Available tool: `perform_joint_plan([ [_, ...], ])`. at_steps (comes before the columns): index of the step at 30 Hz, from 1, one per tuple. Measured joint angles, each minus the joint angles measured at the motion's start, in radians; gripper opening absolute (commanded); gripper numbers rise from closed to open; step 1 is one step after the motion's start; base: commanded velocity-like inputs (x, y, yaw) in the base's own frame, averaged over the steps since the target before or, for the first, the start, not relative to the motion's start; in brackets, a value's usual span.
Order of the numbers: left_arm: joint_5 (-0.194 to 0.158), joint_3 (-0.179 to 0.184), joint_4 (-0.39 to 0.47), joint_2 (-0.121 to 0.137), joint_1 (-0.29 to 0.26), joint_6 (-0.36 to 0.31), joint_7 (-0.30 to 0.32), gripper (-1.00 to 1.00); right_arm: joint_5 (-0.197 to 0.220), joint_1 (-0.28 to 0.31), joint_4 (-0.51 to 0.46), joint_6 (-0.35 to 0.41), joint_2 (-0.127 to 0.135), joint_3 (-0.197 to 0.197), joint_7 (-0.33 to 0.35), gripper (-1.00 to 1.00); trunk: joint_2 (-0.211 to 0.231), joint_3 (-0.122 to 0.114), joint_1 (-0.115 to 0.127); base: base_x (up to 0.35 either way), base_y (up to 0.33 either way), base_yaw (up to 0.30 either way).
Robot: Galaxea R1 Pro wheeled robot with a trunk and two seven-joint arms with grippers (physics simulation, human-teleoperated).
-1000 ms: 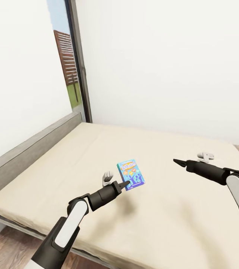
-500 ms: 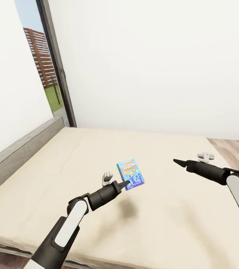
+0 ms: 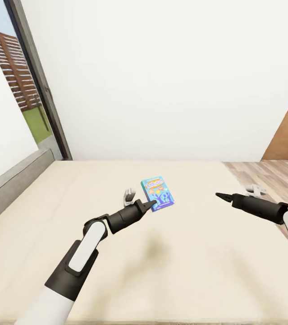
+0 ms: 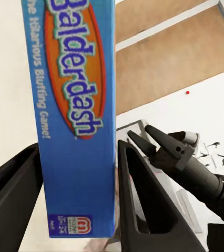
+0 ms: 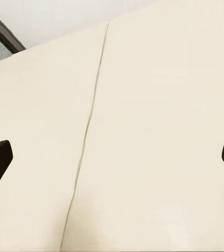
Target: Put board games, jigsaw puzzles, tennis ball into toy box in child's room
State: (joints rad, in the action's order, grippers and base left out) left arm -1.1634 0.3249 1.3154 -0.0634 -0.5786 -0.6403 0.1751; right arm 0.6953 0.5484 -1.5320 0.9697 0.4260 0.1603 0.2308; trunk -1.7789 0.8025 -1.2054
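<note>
One board game, "Balderdash" legible at wrist, clamped in left jaws; right jaws spread.

So the only readable stuff you've got here is on the blue board game: in your left wrist view the big blue title in the orange oval reads "Balderdash". Along the edge next to it there's smaller white print saying "he Hilarious Bluffing Game!", with the first letters cut off by the frame. Down at one corner of the box there's a little red logo badge, too small to read, and in your head view the same box is just a blur of print.
</note>
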Motion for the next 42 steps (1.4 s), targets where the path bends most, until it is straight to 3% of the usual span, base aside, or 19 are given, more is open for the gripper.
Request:
perform_joint_plan([
  [4, -0.080, -0.001, -0.007, 0.009, -0.017, -0.007, -0.074, -1.00, 0.000, 0.000, 0.000, 0.017, 0.000, 0.026, 0.000, 1.00, 0.028, -0.013, 0.015, 0.000, 0.000, -0.282],
  [11, -0.113, -0.002, -0.026, 0.015, -0.022, -0.011, -0.105, -1.00, -0.001, 0.000, 0.001, 0.023, -0.005, 0.036, 0.000, 1.00, 0.077, -0.034, 0.042, 0.000, 0.000, -0.282],
  [18, -0.124, -0.009, -0.033, 0.021, -0.022, -0.012, -0.116, -1.00, -0.004, 0.002, 0.005, 0.027, -0.009, 0.039, -0.003, 1.00, 0.126, -0.056, 0.069, 0.000, 0.000, -0.283],
  [24, -0.125, -0.040, -0.037, 0.035, -0.021, -0.038, -0.123, -1.00, -0.004, 0.008, 0.028, 0.030, -0.011, 0.034, -0.008, 1.00, 0.168, -0.075, 0.092, 0.000, 0.000, -0.283],
  [42, -0.121, -0.049, -0.038, 0.054, -0.018, -0.059, -0.158, -1.00, -0.005, 0.009, 0.034, 0.073, -0.012, 0.027, -0.005, 1.00, 0.294, -0.132, 0.161, 0.000, 0.000, -0.283],
])
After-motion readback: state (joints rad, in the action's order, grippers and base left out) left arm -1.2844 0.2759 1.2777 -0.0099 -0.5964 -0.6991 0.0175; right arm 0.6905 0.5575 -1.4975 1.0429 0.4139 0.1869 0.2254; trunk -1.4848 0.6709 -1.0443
